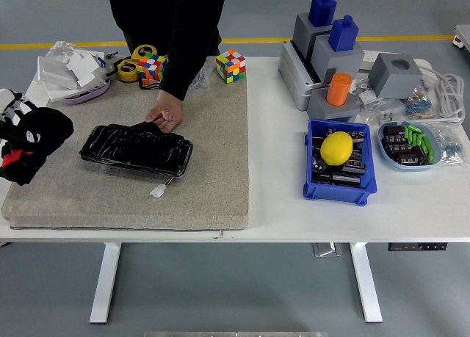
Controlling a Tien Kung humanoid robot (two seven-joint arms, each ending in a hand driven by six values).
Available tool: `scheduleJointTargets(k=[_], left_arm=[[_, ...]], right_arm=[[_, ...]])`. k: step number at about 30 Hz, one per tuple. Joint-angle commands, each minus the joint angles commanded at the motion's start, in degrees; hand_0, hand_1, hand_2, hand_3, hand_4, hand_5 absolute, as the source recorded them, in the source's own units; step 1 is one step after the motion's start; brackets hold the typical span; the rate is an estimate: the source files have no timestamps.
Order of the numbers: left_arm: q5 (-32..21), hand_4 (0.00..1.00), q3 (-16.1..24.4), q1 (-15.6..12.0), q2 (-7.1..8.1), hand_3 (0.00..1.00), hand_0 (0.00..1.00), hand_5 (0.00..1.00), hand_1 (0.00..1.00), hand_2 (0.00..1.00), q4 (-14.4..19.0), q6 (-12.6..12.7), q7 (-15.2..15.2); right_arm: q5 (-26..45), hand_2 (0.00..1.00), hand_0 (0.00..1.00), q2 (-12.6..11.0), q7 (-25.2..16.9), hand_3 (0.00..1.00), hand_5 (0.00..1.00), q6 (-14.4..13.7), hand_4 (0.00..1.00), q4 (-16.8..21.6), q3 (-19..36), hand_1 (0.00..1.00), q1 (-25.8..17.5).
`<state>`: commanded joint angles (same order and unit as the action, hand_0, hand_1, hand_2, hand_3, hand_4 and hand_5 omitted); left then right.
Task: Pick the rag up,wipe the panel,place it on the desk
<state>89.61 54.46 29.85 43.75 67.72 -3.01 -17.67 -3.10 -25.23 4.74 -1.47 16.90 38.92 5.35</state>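
left hand: clenched on black rag, lifted at mat's left edge
panel: flat on mat, person's hand pins far edge, likely steadying for wipe
right hand: not visible

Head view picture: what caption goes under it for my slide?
Robot's left hand lifts a black rag beside the black panel a person's hand steadies.

The rag bunched in my left hand is soft matt black cloth (a red patch shows low down). The panel looks like glossy black plastic, wrinkled and catching light. It lies on a mat of rough, speckled grey-beige felt. The table is smooth white.
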Motion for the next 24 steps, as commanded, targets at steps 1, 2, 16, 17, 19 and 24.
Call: scheduleJointTargets(k=[1, 2, 16, 17, 19, 24], left_arm=[[-0.2, 0.750, -0.1, 0.2, 0.02, 0.585, 0.274, 0.051, 0.237, 0.420, 0.1, 0.0, 0.0], [-0.1, 0.750, -0.2, 0.4, 0.02, 0.585, 0.274, 0.051, 0.237, 0.420, 0.2, 0.0, -0.1], [-1.2, 0.730, -2.7, 2.2, -1.26, 0.587, 0.269, 0.045, 0.212, 0.399, 1.2, -0.4, -0.8], [-1.2, 0.725, -2.8, 2.3, -1.32, 0.588, 0.268, 0.043, 0.207, 0.397, 1.2, -0.4, -0.8], [-1.1, 0.725, -3.2, 2.6, -1.48, 0.588, 0.268, 0.043, 0.207, 0.397, 1.0, -0.3, -0.8], [-1.5, 0.720, -4.3, 3.9, -2.01, 0.588, 0.268, 0.049, 0.206, 0.395, 0.2, -0.3, -0.8]], right_arm=[[-0.1, 0.684, 0.730, 0.0, 0.0, 0.609, 0.553, 0.0, 0.998, 0.0, 0.0, 0.682, 0.1], [-0.1, 0.684, 0.730, 0.0, 0.0, 0.609, 0.553, 0.0, 0.998, 0.0, 0.0, 0.682, 0.1], [0.0, 0.684, 0.729, 0.0, -0.1, 0.608, 0.553, -0.1, 0.998, 0.1, -0.3, 0.682, 0.3], [0.0, 0.685, 0.730, 0.0, -0.1, 0.608, 0.552, -0.1, 0.998, 0.1, -0.4, 0.682, 0.3], [0.1, 0.685, 0.730, 0.0, -0.1, 0.608, 0.552, -0.1, 0.998, 0.0, -0.5, 0.682, 0.3], [0.1, 0.685, 0.730, 0.0, -0.1, 0.608, 0.550, -0.1, 0.998, 0.0, -0.5, 0.682, 0.3]])
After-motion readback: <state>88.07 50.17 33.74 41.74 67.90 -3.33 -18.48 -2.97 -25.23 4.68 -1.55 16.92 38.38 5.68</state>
